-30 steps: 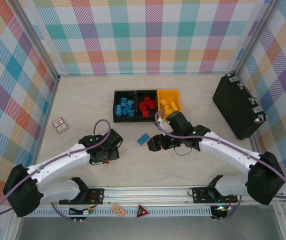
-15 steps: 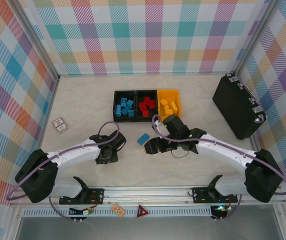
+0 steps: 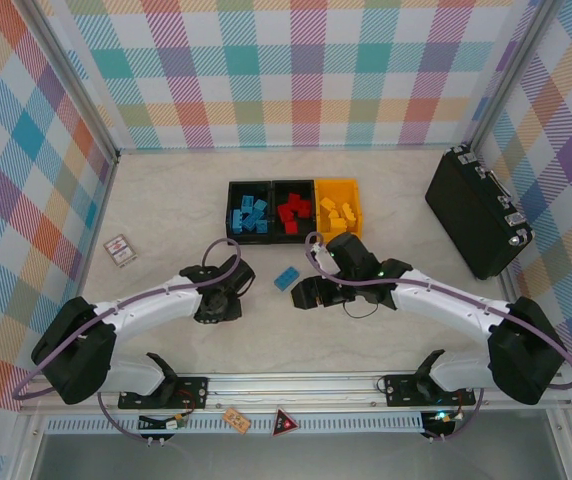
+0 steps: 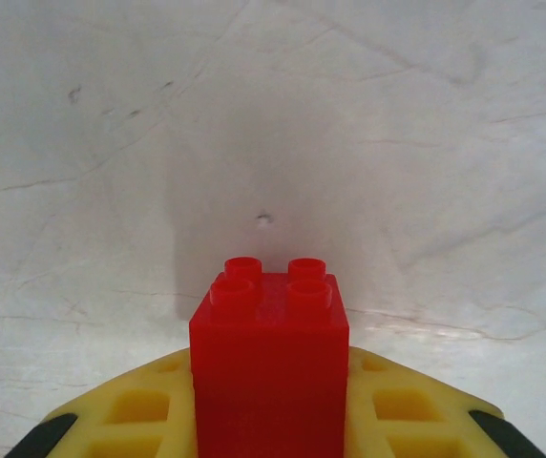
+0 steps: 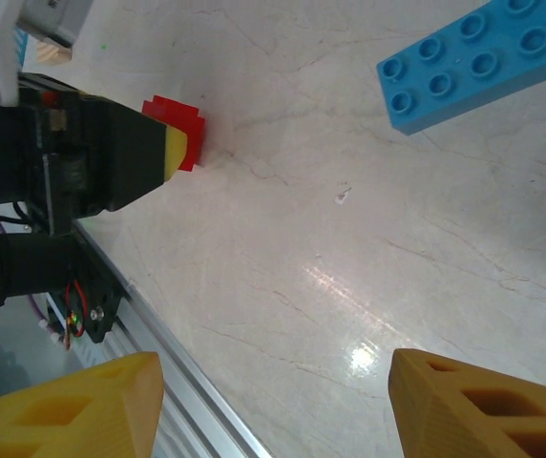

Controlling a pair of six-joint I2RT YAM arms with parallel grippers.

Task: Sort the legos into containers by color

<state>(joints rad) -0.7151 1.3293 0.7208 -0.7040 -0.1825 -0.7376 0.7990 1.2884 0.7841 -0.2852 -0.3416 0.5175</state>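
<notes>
Left tool [image 4: 269, 425] has clamped red lego [image 4: 269, 334] (studs outward) between yellow fingers [image 4: 407, 410].

Bright, even overhead light; glare spot on tabletop [image 5: 361, 357]; soft shadows; sharp focus.

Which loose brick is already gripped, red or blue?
The small red four-stud plastic brick, clamped in the left claw. The long blue eight-stud plastic brick lies free on the table.
</notes>
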